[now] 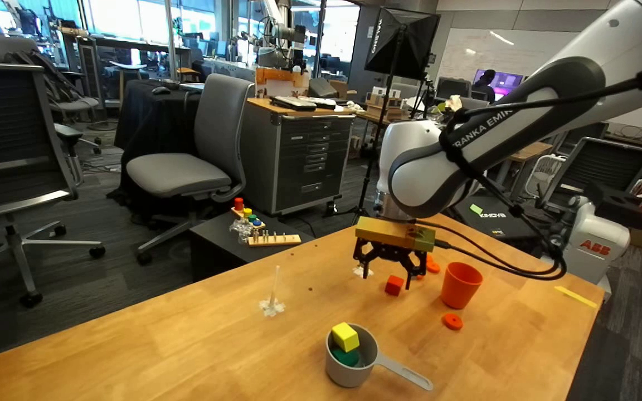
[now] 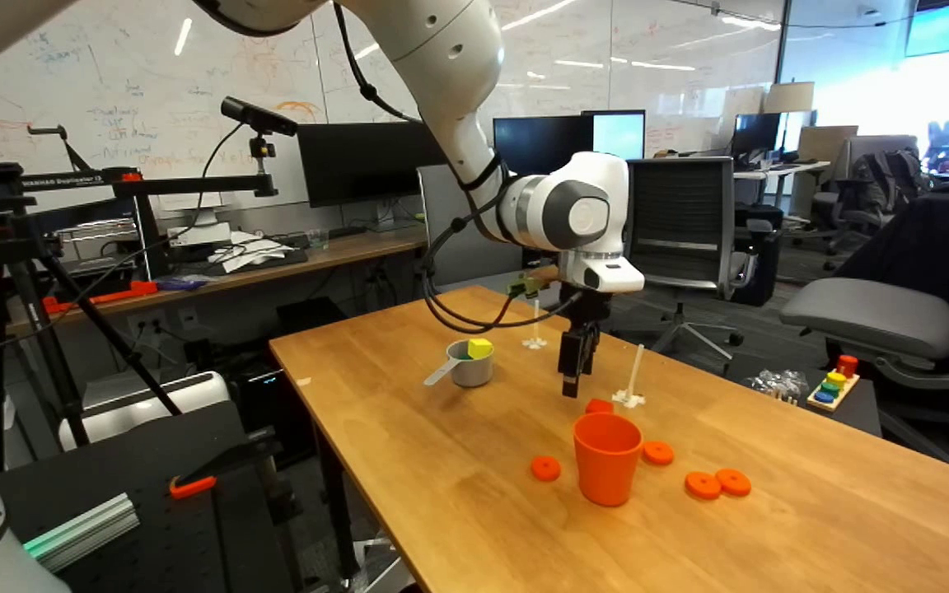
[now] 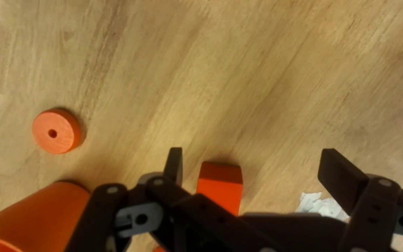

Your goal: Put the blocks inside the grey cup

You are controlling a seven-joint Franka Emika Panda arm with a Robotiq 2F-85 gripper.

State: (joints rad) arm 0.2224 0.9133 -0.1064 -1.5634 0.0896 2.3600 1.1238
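The grey cup [image 1: 345,376] stands upright on the table in both exterior views [image 2: 473,375], its handle sticking out sideways. A yellow block [image 1: 346,337] sits in it, showing above the rim, with a green block [image 1: 345,357] lower beside it. A red block [image 1: 394,285] lies on the table; it also shows in an exterior view [image 2: 598,406] and in the wrist view [image 3: 221,187], partly hidden by a finger. My gripper [image 1: 386,282] is open and empty above the red block. In the wrist view the block lies between the fingertips [image 3: 251,157], nearer the left finger.
A red-orange cup [image 1: 461,285] stands close to the red block, also in the wrist view [image 3: 40,217]. Several orange discs [image 1: 452,321] [image 2: 545,469] lie around it. Thin white upright sticks [image 1: 275,289] [image 2: 634,375] with crumpled white bases are fixed to the table near the gripper.
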